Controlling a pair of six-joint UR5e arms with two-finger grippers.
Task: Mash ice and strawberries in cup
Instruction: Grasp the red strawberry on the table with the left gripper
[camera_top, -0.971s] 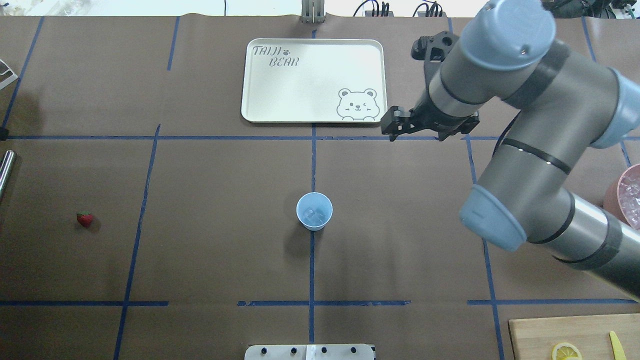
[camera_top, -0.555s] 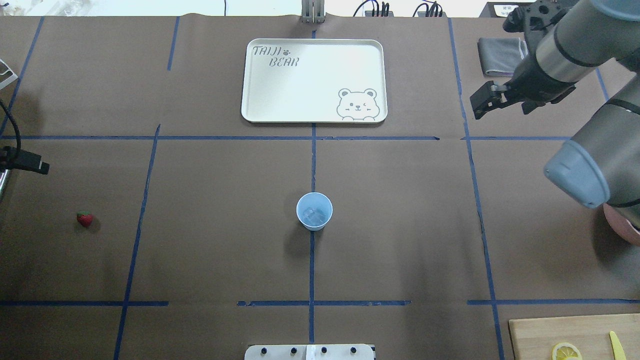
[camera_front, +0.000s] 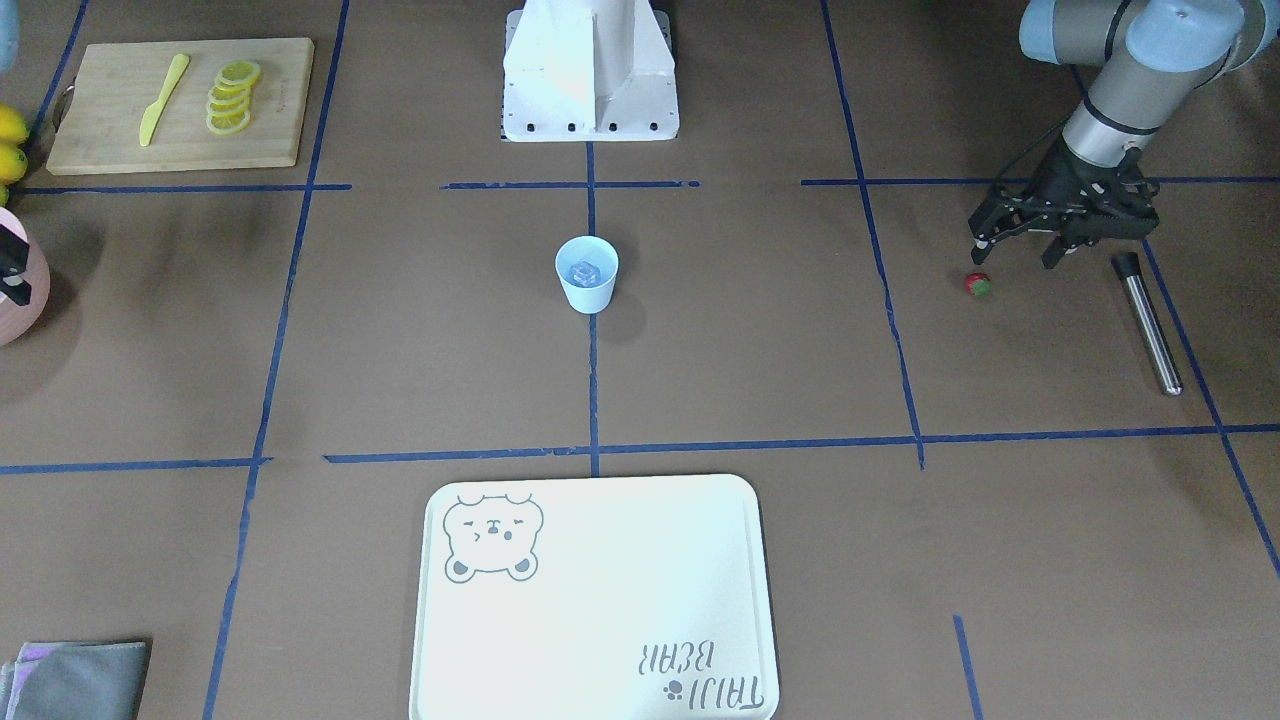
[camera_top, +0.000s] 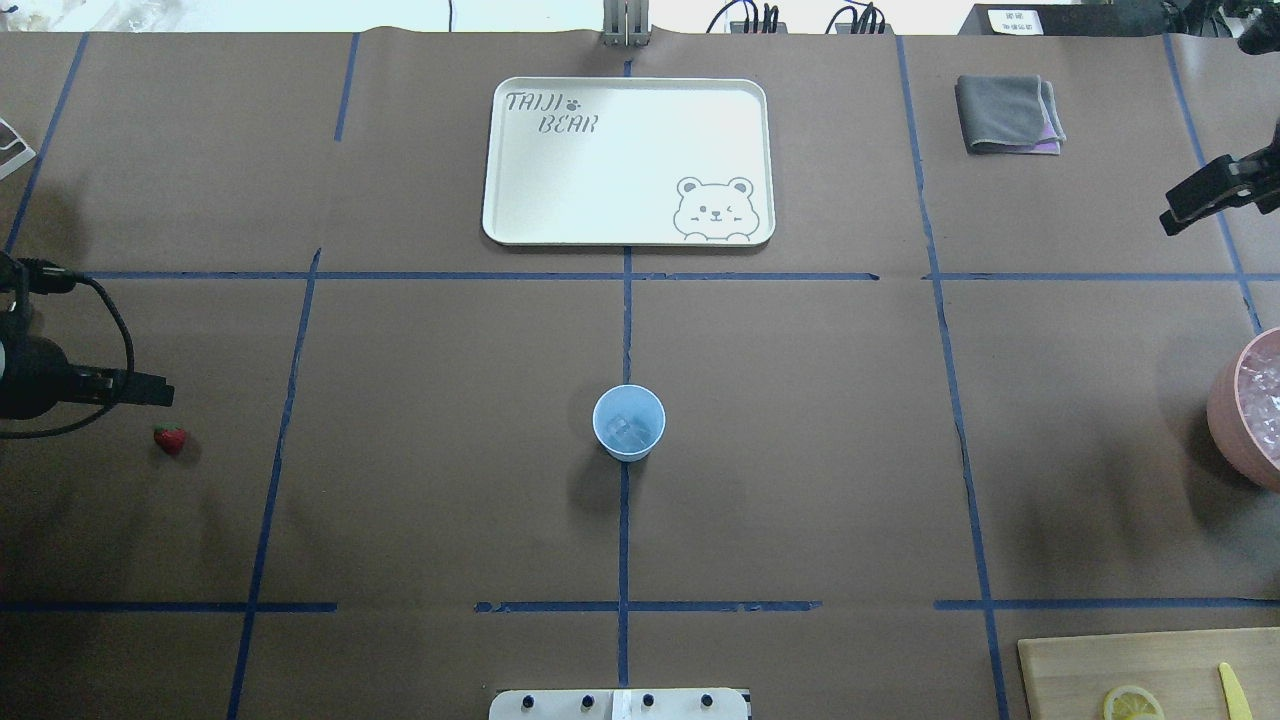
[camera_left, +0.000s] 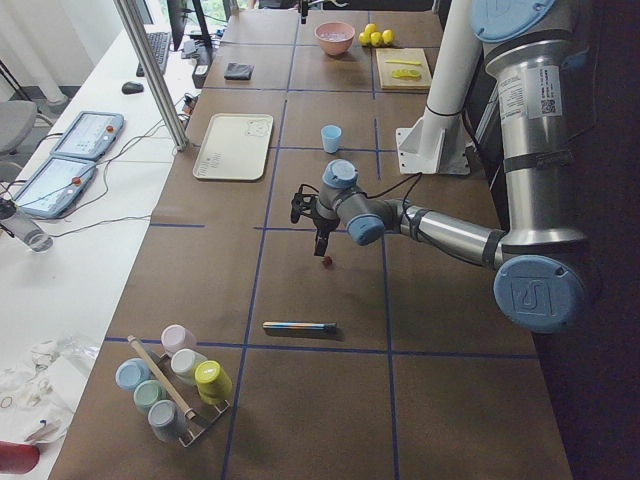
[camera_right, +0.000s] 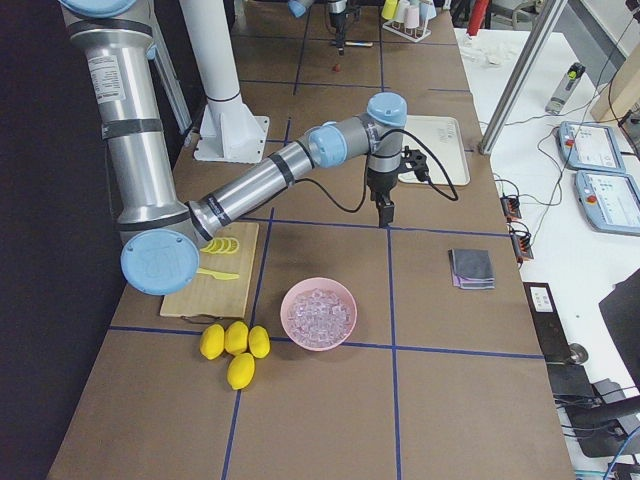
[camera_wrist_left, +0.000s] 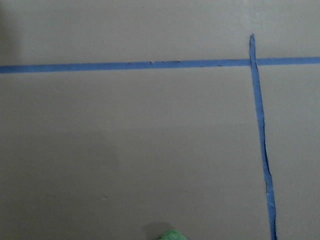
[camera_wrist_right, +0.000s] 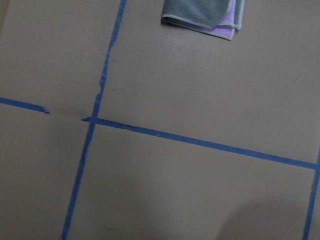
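The light-blue cup stands at the table's middle with an ice cube inside; both also show in the front view, cup and ice. The red strawberry lies on the paper at far left. My left gripper hovers open just beside and above the strawberry, not touching it. Its green cap shows at the left wrist view's bottom edge. My right gripper is open and empty at the far right, one finger showing overhead.
A metal rod lies next to the left gripper. A white bear tray sits at the back. A pink bowl of ice, a grey cloth and a cutting board with lemon slices stand on the right side.
My right arm has swung away from the tray to the table's right edge. My left gripper has come in from the left edge to the strawberry.
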